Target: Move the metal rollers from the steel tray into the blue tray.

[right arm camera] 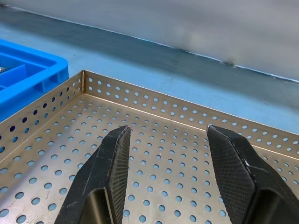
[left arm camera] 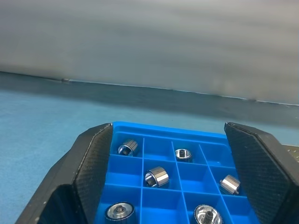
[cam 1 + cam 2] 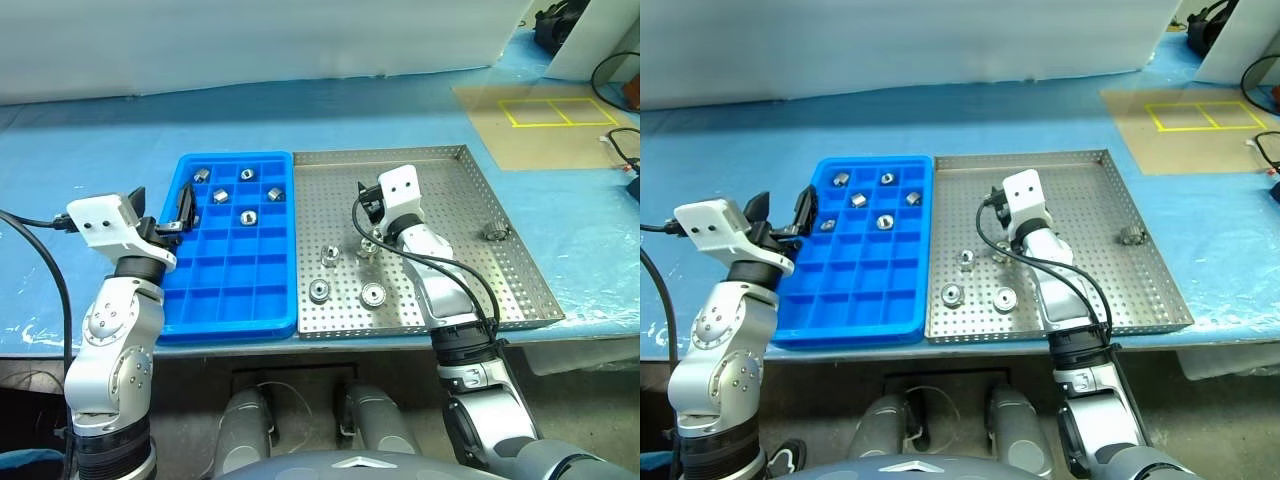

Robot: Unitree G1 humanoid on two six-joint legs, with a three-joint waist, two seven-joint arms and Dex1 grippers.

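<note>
Silver arms, black cables, white wrist housings

right arm hiding part of one metal roller (image 3: 367,248), steel tray (image 1: 196,112) edge-cropped in right wrist view

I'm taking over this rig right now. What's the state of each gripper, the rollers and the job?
Left gripper: open, empty, over the blue tray's left edge.
Right gripper: open, empty, over the steel tray.
Done: six rollers sit in the blue tray's far compartments.
Left: five rollers in the steel tray, four near the right gripper, one by the right rim.
</note>
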